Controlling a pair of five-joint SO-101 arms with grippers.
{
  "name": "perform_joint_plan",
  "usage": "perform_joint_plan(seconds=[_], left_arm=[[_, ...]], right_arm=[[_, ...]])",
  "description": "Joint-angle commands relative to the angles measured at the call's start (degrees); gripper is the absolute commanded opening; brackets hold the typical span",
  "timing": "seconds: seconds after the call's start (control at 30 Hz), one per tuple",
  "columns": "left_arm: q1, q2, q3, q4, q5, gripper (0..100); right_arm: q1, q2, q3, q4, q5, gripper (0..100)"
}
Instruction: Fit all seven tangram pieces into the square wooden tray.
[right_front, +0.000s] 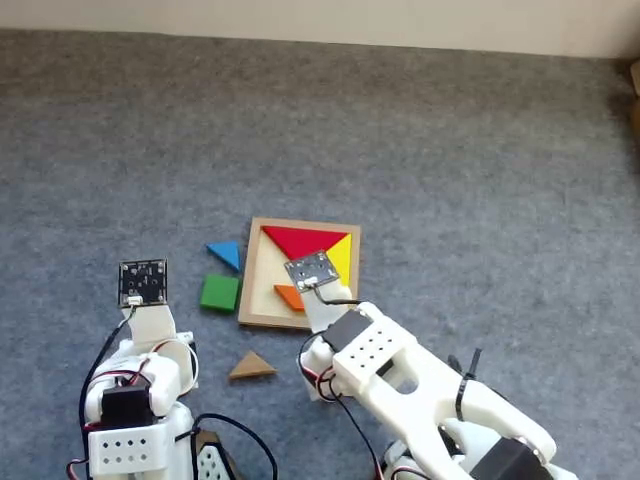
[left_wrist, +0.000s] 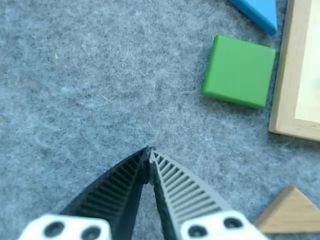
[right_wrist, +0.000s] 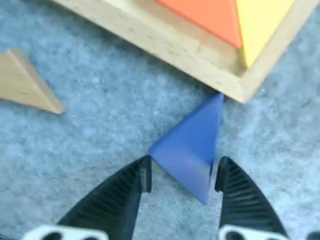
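The square wooden tray (right_front: 255, 300) holds a red triangle (right_front: 298, 240), a yellow triangle (right_front: 343, 256) and an orange piece (right_front: 288, 296). On the carpet to its left lie a light blue triangle (right_front: 225, 254) and a green square (right_front: 220, 292); a tan triangle (right_front: 250, 367) lies nearer the arms. My right gripper (right_wrist: 182, 167) is open, its fingers on either side of a dark blue triangle (right_wrist: 192, 145) lying just off the tray's corner (right_wrist: 240, 85). My left gripper (left_wrist: 149, 152) is shut over bare carpet, a short way from the green square (left_wrist: 239, 70).
Grey carpet covers the whole table. The right arm (right_front: 400, 375) leans over the tray's near right corner. The left arm (right_front: 135, 390) stands at the near left. The tan triangle (left_wrist: 287, 212) lies close beside the left gripper, and it lies (right_wrist: 25, 85) off to one side of the right gripper.
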Motion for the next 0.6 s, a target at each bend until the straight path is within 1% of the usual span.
perform_joint_plan(seconds=[0.0,0.1,0.2,0.33,0.5,0.57], left_arm=[[-0.92,-2.07,1.19,0.26,-0.62,1],[-0.92,-2.07,1.19,0.26,-0.62,1],[-0.92,-2.07,1.19,0.26,-0.62,1],[-0.92,-2.07,1.19,0.26,-0.62,1],[-0.92,-2.07,1.19,0.26,-0.62,1],[-0.92,-2.07,1.19,0.26,-0.62,1]], right_arm=[[-1.45,0.13,-3.38,-1.8,-0.79,23.5],[-1.27,0.13,-3.38,-2.86,-0.88,28.0],[-1.27,0.13,-3.38,-3.12,-0.97,28.2],[-1.01,0.48,-2.86,-5.93,-0.97,28.2],[-0.75,6.9,-3.3,-8.13,-0.97,28.2],[0.4,9.45,-3.38,-8.04,-0.88,28.2]])
